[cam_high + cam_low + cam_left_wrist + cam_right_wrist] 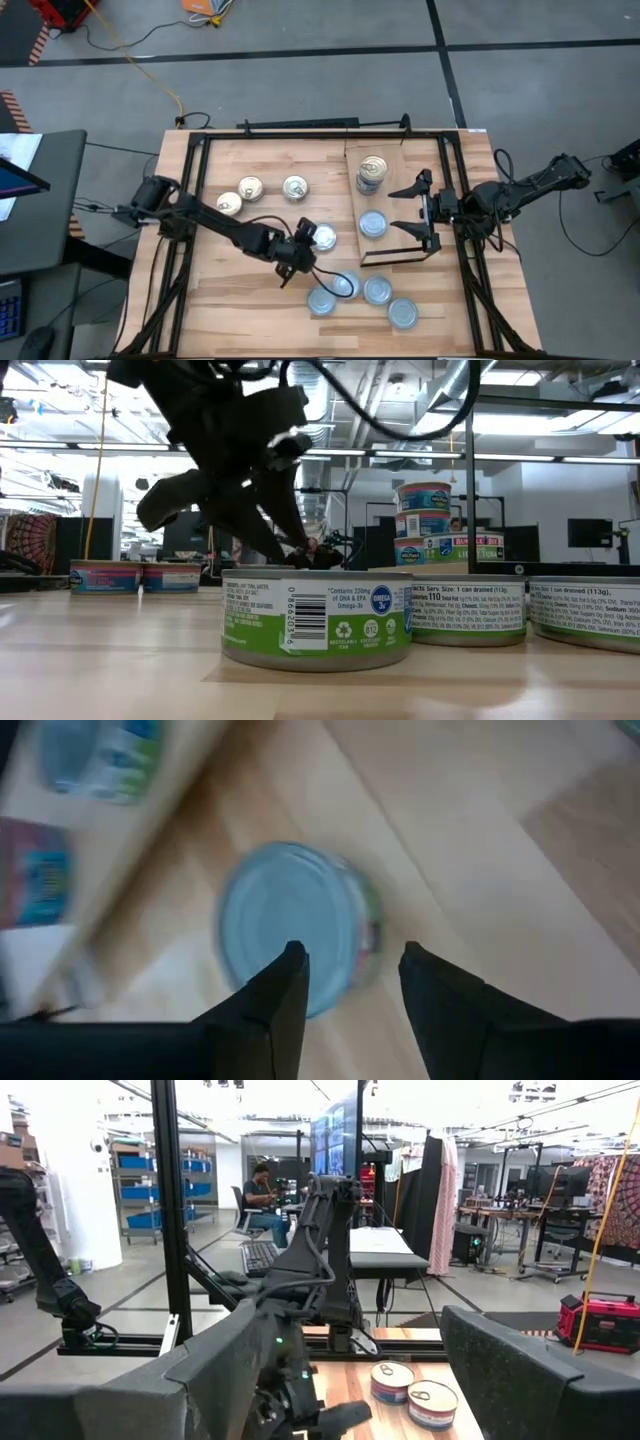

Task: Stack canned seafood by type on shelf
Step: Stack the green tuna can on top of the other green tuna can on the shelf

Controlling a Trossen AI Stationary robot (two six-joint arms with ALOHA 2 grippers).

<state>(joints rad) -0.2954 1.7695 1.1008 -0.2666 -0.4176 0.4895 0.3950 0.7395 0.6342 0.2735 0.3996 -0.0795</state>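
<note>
Shelf (400,165) holds a gold-topped stack (371,172) far and one silver tin (373,224) nearer; eight tins are left on the table. Left gripper (311,243), jaws half-open and empty, is poised over a silver-blue tin (323,237) left of the shelf; right gripper (413,213) is parked wide open, empty, over the shelf.

Gray floor (300,30) with dark lines, an orange cable (130,55) upper left. Behind: blue shelves (125,1190), desks, bright ceiling lights, a seated person (262,1192).
</note>
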